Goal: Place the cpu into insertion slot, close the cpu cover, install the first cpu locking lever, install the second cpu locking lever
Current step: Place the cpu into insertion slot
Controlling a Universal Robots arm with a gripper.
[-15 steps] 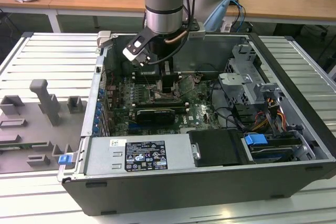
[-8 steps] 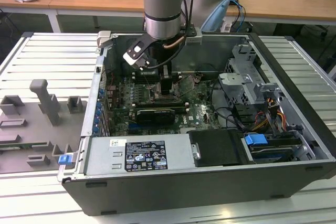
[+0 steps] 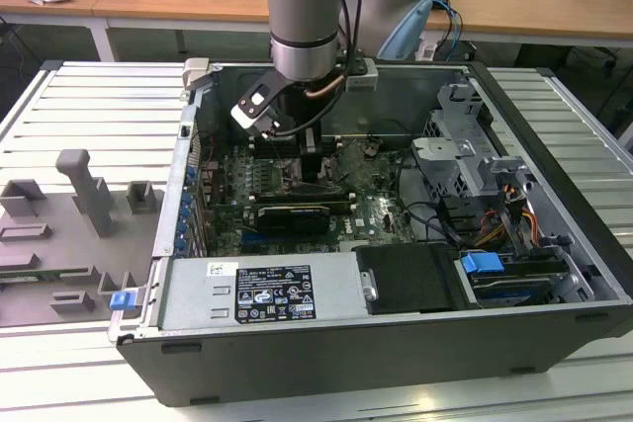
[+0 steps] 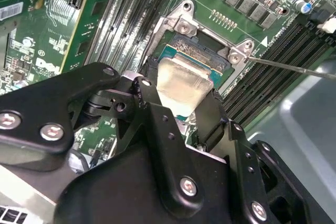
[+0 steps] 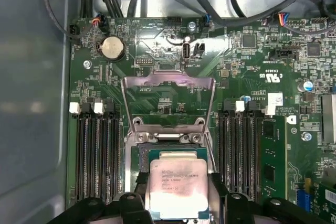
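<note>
First wrist view: the claw (image 5: 177, 196) is clamped on two opposite edges of the cpu (image 5: 177, 184), so the chip lies between its fingers, directly over the slot (image 5: 168, 138). Whether it is seated or just above, I cannot tell. The cover (image 5: 168, 81) stands hinged open on the slot's far side, apart from the chip. The step in hand is placing the cpu. Finishing it, I judge, calls for keeping the chip level and square to the slot's rim. In the exterior view the claw sits about ten o'clock from the middle of the case (image 3: 396, 363).
</note>
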